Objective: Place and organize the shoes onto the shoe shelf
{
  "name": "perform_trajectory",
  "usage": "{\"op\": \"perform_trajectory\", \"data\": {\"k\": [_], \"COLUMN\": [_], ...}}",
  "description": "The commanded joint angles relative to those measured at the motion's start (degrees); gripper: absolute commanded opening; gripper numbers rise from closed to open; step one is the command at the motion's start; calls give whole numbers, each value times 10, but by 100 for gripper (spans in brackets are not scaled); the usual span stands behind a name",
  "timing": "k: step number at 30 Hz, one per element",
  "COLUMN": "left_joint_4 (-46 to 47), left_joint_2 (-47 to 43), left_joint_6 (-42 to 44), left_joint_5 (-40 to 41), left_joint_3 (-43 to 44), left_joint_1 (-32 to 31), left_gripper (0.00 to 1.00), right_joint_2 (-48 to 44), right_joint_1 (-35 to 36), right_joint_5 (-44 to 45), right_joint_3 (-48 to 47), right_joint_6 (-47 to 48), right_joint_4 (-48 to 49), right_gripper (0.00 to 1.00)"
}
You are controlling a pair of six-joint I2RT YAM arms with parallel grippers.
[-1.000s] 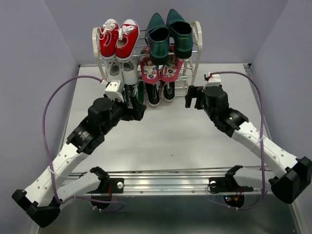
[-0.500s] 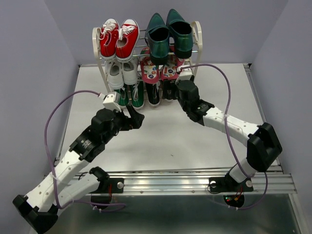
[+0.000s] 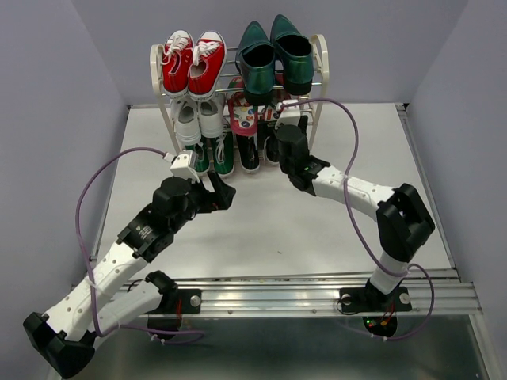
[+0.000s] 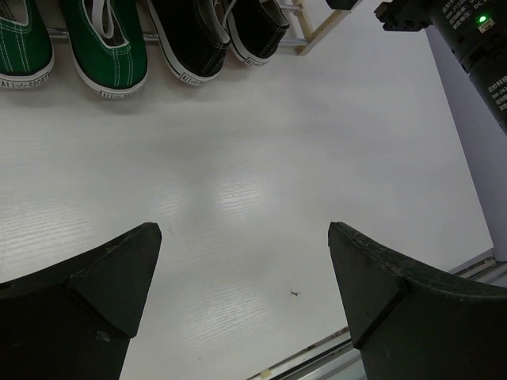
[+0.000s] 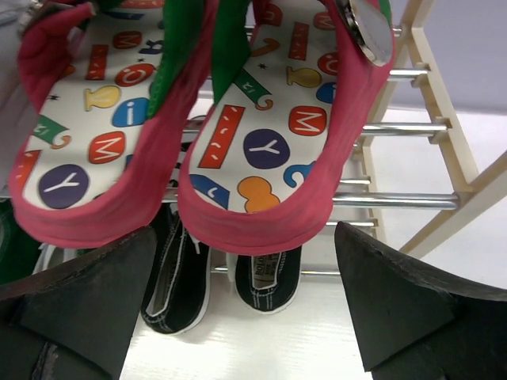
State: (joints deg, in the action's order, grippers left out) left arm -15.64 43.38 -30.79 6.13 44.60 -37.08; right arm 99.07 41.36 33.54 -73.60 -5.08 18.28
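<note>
The shoe shelf [image 3: 322, 75] stands at the far edge of the surface [image 3: 317, 214], and all six pairs sit on it. The green loafers [image 3: 276, 55] are on the right half of its top tier. The red flip-flops [image 5: 261, 134] lie on the rods of its middle tier right below them. The black sneakers [image 5: 265, 281] stand at its bottom right, heels pointing out of the shelf. The shelf's left half carries red sneakers [image 3: 192, 63] on top, white sneakers [image 3: 198, 119] in the middle and green sneakers [image 4: 95, 47] at the bottom. A second ago the right arm hung off the shelf's right side, clear of the frame. It has since swung in, and the right end effector [image 5: 245, 228] now faces the front of the shelf, just beside the heels of the flip-flops. Its fingers are spread wide with nothing between them. The left arm has drawn back a little from the shelf's front. The left end effector [image 4: 245, 229] hovers over bare surface in front of the shelf's lower left, its fingers likewise wide apart and holding nothing. None of the shoes has shifted.
</note>
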Motion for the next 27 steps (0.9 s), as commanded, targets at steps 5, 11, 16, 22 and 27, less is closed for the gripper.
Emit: {"op": "perform_trajectory", "data": {"k": [5, 11, 16, 22, 27], "left_joint_4": [6, 16, 23, 20, 17], "left_joint_2": [-15, -11, -6, -2, -3], "left_joint_6": [-2, 7, 7, 8, 7], "left_joint_5": [22, 17, 11, 10, 10], "left_joint_3": [6, 9, 8, 10, 12], "left_joint_1": [-2, -3, -2, -2, -2], "left_gripper": [99, 99, 99, 99, 99], "right_joint_2": [8, -15, -25, -27, -32], "right_joint_1": [5, 5, 5, 5, 5], "right_joint_5": [112, 159, 201, 205, 187], "right_joint_3": [-24, -9, -3, 5, 13], "right_joint_6": [11, 29, 38, 44, 58], "right_joint_4": [49, 50, 50, 50, 47], "right_gripper": [100, 100, 100, 100, 100]}}
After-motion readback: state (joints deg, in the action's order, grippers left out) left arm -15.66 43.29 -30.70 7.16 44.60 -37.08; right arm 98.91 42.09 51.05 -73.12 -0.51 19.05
